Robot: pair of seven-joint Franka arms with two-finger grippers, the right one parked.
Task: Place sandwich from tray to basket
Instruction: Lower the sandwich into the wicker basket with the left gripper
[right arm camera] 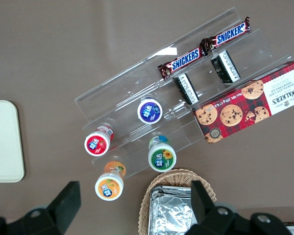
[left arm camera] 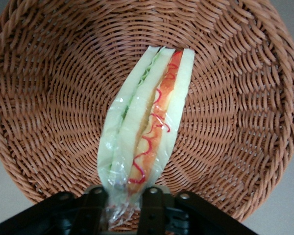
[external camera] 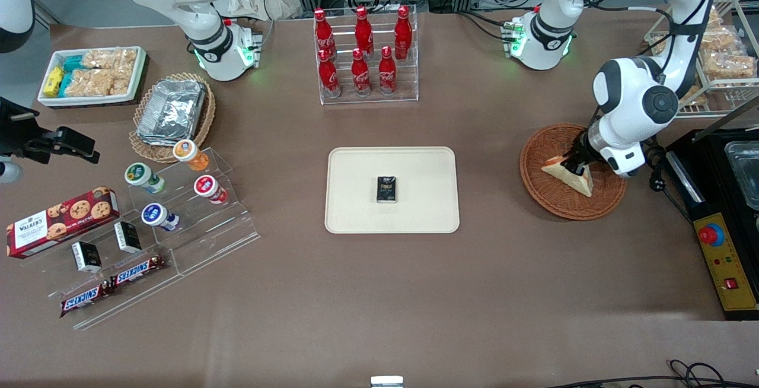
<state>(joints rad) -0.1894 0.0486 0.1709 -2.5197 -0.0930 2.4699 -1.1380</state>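
In the front view, your sandwich (external camera: 574, 181) is inside the brown basket (external camera: 569, 206), under your left hand (external camera: 573, 165).
In the left wrist view, your left hand (left arm camera: 124, 196) is pinching one wrapped end of the sandwich.

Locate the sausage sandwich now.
In the front view, the sausage sandwich lies in the wicker basket, toward the working arm's end, at the left gripper.

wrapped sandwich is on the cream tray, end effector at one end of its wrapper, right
The place is wrong: the left wrist view shows the wrapped sandwich in the wicker basket, with the end effector at one end of its wrapper.
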